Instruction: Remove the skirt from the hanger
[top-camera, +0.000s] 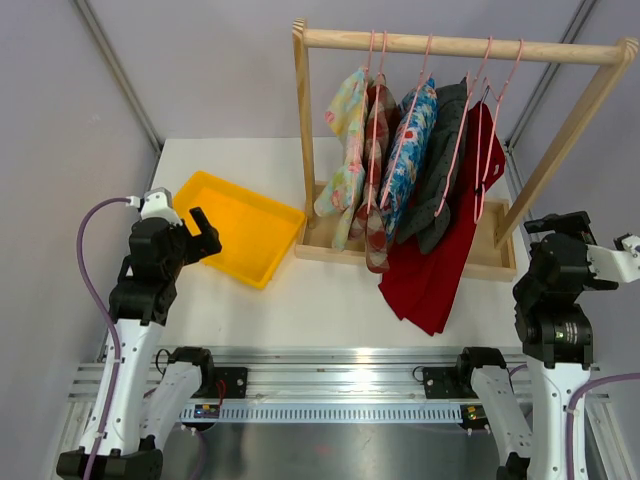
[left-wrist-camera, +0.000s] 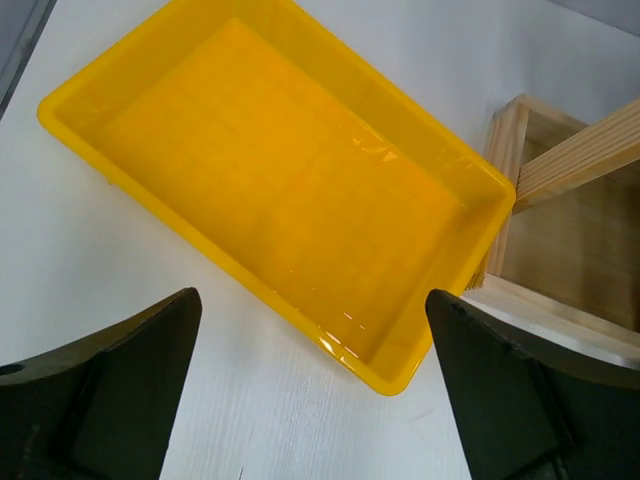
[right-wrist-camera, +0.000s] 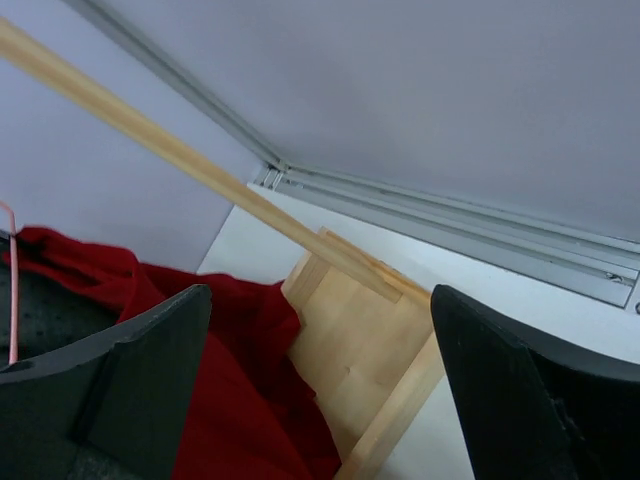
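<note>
Plainly the move turns on the right side: the red skirt (top-camera: 440, 260) hangs from the last pink hanger (top-camera: 497, 110) at the right end of the wooden rack (top-camera: 460, 45), and the right gripper (top-camera: 562, 228) stands just beyond that end of the rack, with the cloth to its left. I take the red piece for the skirt, though from above its cut is hard to tell among the hanging garments. Its long axis runs downward from the rail, and the hem spills over the rack's base onto the bench (top-camera: 320, 300), towards the near edge. In the right wrist view the red cloth (right-wrist-camera: 240, 400) fills the lower left, beside a dark garment (right-wrist-camera: 50, 320), while the gripper (right-wrist-camera: 322, 295) looks past the slanted side post; the skirt lies left of and below the jaws, apart from them. Those jaws stand wide open, holding nothing and touching nothing. The left gripper (top-camera: 200, 235) is well away on the other side, poised above the yellow tray (top-camera: 235, 225), whose rim (left-wrist-camera: 385, 385) shows between its fingers in the left wrist view; its jaws too are spread wide and empty. My judgement is that the right arm is the nearer one to take the cloth or the hanger, and must swing left to do so.
</note>
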